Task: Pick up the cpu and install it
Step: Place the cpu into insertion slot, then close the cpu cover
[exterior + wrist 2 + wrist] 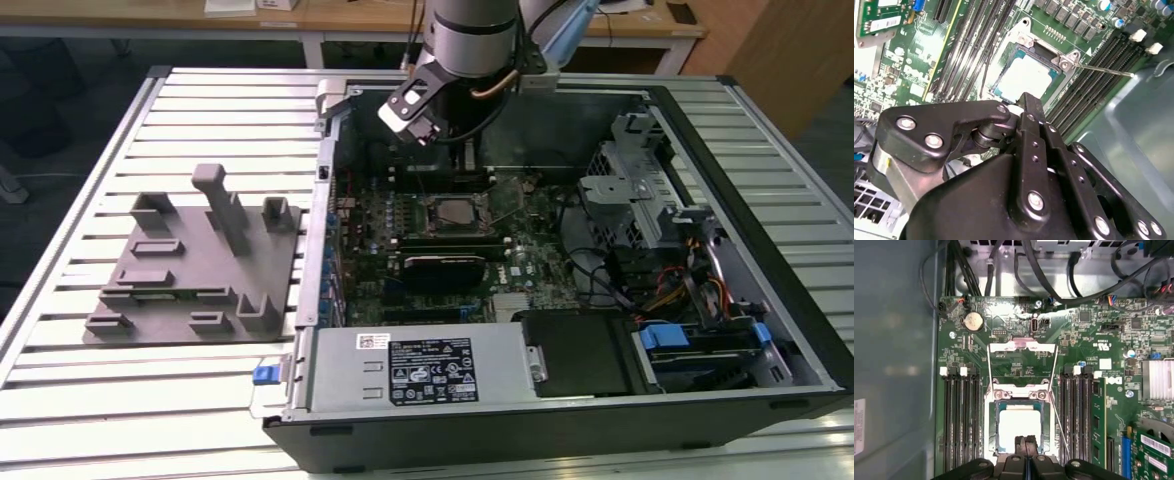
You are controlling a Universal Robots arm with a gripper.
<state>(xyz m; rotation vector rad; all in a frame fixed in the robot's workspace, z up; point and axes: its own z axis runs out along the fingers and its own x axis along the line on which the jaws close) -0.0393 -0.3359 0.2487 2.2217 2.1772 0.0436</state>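
Your gripper just over the cpu, fingers closed together gripping nothing, cpu lying in its socket, retention plate flipped open

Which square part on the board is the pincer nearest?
The cpu, the flat silvery square in the socket; the black finned block and grey ridged heatsink sit farther away.

1. This is a robotics lab or workshop, with nothing domestic about it.
2. A robot arm hangs over a slatted metal table.
3. An open computer case lies on the table, and its motherboard lies bare in the first wrist view.
4. Beside the case, on the exterior view's left, sits a grey fixture with posts and slots.
5. Wooden desks stand behind, carrying cables and loose gear.
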